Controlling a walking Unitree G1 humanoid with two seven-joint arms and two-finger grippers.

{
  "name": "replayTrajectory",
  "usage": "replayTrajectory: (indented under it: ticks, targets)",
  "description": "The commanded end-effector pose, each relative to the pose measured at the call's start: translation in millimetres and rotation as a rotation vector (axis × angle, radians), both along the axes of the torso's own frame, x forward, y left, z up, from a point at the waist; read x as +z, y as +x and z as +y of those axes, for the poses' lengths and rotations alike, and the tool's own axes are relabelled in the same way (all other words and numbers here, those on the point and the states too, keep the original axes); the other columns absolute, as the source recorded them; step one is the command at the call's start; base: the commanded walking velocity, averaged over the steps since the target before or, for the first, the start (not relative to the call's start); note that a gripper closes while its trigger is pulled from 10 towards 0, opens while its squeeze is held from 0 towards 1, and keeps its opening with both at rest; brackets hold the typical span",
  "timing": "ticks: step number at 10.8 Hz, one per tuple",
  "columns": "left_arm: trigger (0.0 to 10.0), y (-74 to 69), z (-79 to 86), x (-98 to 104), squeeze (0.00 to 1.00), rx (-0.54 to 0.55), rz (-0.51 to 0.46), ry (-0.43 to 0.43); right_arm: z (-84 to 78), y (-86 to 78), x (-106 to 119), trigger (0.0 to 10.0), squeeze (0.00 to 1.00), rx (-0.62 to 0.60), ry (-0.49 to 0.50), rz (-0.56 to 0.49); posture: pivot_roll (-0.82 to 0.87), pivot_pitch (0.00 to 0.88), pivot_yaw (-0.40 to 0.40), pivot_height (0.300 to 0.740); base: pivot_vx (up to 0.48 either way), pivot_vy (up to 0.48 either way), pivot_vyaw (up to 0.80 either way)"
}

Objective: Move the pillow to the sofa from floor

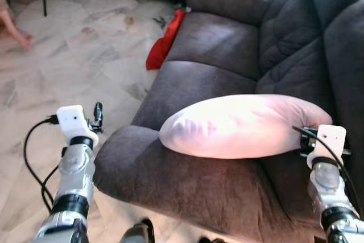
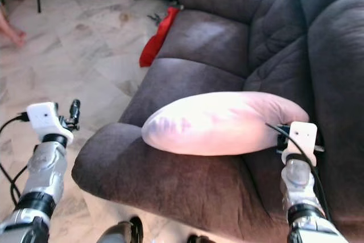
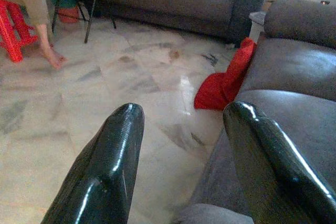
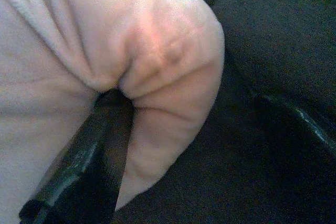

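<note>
The pale pink pillow (image 1: 239,126) lies lengthwise across the seat of the dark grey sofa (image 1: 216,55), near its front edge. My right gripper (image 4: 189,100) is at the pillow's right end, open. One of its fingers (image 4: 84,166) presses into a fold of the pillow. The other finger (image 4: 299,124) stands apart against the sofa's dark fabric. My left gripper (image 3: 184,166) is held up off the sofa's left front corner, over the floor, open with nothing between its fingers.
A red cloth (image 1: 165,41) lies on the tiled floor (image 1: 85,55) against the sofa's left side. A person's foot (image 1: 14,29) rests on the floor at far left, by a red stool (image 3: 13,30). A second dark sofa (image 3: 168,1) stands along the back.
</note>
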State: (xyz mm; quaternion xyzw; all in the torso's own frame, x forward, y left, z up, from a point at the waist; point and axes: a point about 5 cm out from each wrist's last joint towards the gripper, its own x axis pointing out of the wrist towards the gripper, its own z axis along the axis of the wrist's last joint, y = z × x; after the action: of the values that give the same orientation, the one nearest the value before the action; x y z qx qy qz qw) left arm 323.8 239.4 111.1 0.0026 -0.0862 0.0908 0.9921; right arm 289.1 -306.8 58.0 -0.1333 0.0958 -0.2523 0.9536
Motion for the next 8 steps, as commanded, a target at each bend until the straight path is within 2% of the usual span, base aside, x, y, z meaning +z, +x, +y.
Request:
replayTrajectory:
  ticks: [1, 2, 3, 4, 5, 6, 7, 8]
  targets:
    - [10.0, -0.1, -1.7, 8.9, 0.00, -0.004, -0.034, 0.010, -7.8, -11.1, -6.6, 10.0, 0.00, -0.061, 0.000, 0.016, 0.03, 0.112, -0.054, 0.740, 0.000, 0.000, 0.00]
    - [10.0, 0.5, -2.5, 13.9, 0.00, -0.005, -0.052, 0.025, -7.9, -11.2, -5.7, 10.0, 0.00, -0.064, -0.002, 0.006, 0.04, 0.109, -0.053, 0.740, 0.000, 0.000, 0.00]
    - [10.0, 9.5, -11.5, 46.8, 0.00, -0.024, -0.158, 0.088, -4.6, -8.7, 0.6, 10.0, 0.00, -0.060, -0.027, -0.040, 0.04, 0.098, -0.054, 0.740, 0.000, 0.000, 0.00]
    - [10.0, 14.5, -20.2, 63.6, 0.00, -0.052, -0.211, 0.106, -1.3, -6.2, 4.7, 10.0, 0.00, -0.042, -0.037, -0.068, 0.04, 0.087, -0.051, 0.740, 0.000, 0.000, 0.00]
    - [10.0, 20.1, -38.6, 87.2, 0.00, -0.133, -0.278, 0.157, 3.9, -1.3, 14.4, 10.0, 0.00, -0.029, -0.034, -0.136, 0.03, 0.075, -0.046, 0.740, 0.000, 0.000, 0.00]
    - [10.0, 21.2, -56.7, 95.1, 0.00, -0.247, -0.284, 0.187, 12.6, 4.4, 24.2, 10.0, 0.00, 0.002, -0.028, -0.194, 0.03, 0.064, -0.042, 0.740, 0.000, 0.000, 0.00]
    - [10.0, 19.1, -73.1, 93.5, 0.00, -0.356, -0.264, 0.193, 24.8, 9.3, 31.5, 10.0, 0.00, 0.055, -0.034, -0.230, 0.03, 0.051, -0.038, 0.740, 0.000, 0.000, 0.00]
    - [10.0, 17.3, -80.1, 87.1, 0.00, -0.398, -0.237, 0.232, 31.5, 10.7, 34.4, 10.0, 0.00, 0.066, -0.025, -0.249, 0.02, 0.043, -0.036, 0.740, 0.000, 0.000, 0.00]
